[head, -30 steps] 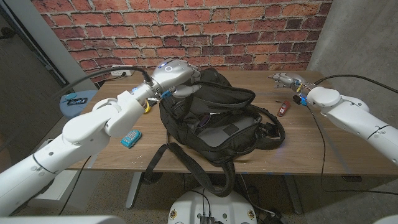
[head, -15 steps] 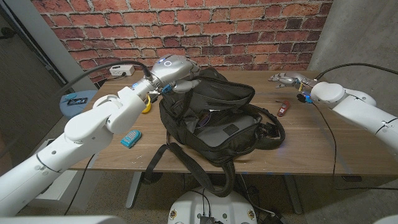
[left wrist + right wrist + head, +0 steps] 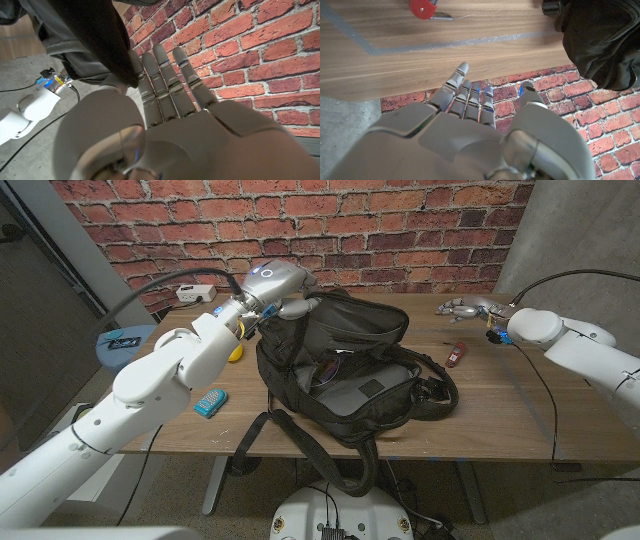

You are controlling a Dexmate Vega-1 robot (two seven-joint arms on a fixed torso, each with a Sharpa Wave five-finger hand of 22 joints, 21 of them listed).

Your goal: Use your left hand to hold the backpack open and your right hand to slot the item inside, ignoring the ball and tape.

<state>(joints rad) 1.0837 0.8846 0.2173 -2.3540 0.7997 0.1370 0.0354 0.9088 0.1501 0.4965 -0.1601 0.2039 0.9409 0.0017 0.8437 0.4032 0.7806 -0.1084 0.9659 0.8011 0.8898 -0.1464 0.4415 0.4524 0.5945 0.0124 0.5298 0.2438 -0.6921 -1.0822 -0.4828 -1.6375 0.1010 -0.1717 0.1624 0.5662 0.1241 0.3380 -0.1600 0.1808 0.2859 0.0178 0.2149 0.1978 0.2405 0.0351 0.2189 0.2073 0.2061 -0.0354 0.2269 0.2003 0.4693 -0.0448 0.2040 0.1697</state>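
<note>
Two hands, one bag held open

Backpack [image 3: 350, 370] at frame centre is gripped at its upper rim by left hand [image 3: 285, 298]; right hand [image 3: 470, 307], fingers spread and empty, should be lowered squarely onto the red item [image 3: 456, 355] at centre right.

The backpack [image 3: 345, 365] is black woven cloth, matt, with a duller grey lining showing inside its open mouth. The worktop [image 3: 500, 405] is wood, smooth, with a visible grain and a low sheen. Both arms wear glossy white plastic shells; the left hand [image 3: 165, 110] and right hand [image 3: 470, 115] look like smooth pale grey plastic with a soft satin finish. The wall [image 3: 380, 230] behind is rough, matt red brick.
</note>
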